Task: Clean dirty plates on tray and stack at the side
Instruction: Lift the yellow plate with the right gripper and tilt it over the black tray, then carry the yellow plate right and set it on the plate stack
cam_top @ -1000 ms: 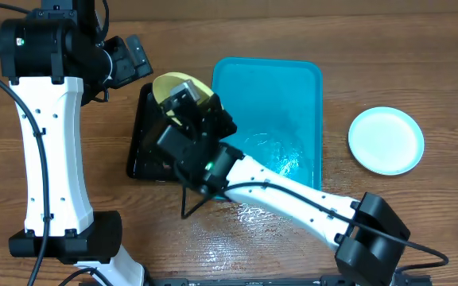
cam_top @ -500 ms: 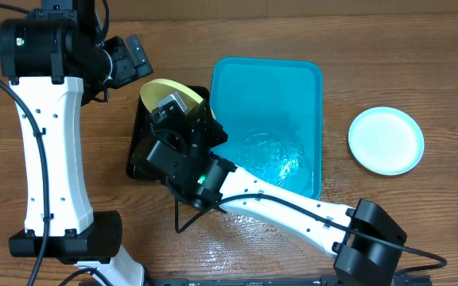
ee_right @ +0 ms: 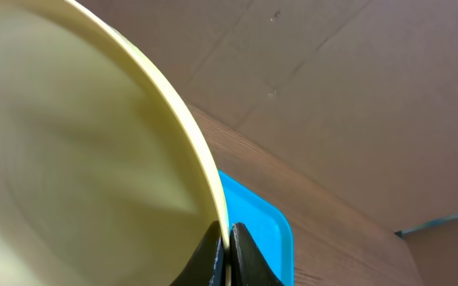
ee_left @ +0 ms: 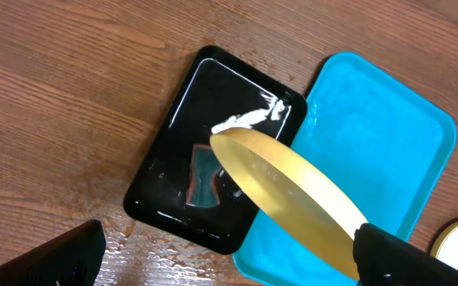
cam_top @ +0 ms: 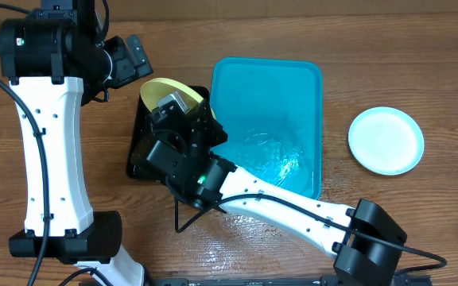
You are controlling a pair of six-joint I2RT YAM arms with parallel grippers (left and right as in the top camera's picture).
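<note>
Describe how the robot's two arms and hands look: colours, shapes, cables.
Left arm and right arm match: long white rounded links, bulky black joints, thin black cables running outside. Left hand and right hand are black.

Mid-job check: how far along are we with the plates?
Done: the turquoise tray holds no plates, and a white plate lies beside it. In hand: the right gripper pinches a yellow plate tilted over the black tray. Left: stacking it at the side. No third plate shows.
</note>
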